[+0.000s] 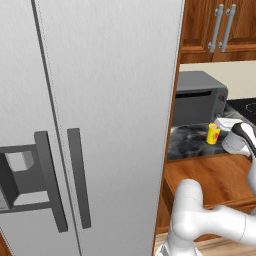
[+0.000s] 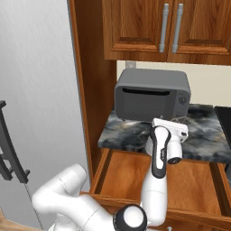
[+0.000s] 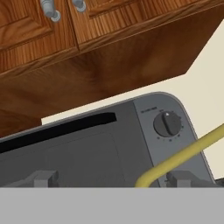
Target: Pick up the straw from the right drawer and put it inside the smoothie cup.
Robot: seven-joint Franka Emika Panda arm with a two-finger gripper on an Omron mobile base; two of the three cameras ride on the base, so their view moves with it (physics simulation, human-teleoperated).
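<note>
The smoothie cup (image 1: pixel 213 133), small and yellow with a red mark, stands on the dark stone counter in front of the microwave. My hand (image 1: pixel 239 136) hovers just to its right, over the counter's front edge. In the hand view my gripper (image 3: pixel 111 179) is open, its fingertips (image 3: pixel 43 177) far apart. The straw (image 3: pixel 183 154), a thin olive-yellow stick, slants across the lower right there; its lower end dips between the fingertips, nearer the right one. The right drawer (image 2: pixel 189 180) is pulled open below the counter, and its bare wooden floor shows.
A grey microwave (image 2: pixel 151 94) with a round knob (image 3: pixel 167 124) sits at the back of the counter. Upper cabinet doors with long silver handles (image 2: pixel 171 28) hang above. A tall steel fridge (image 1: pixel 90 125) stands to the left, and a dark cooktop (image 1: pixel 247 107) lies at the far right.
</note>
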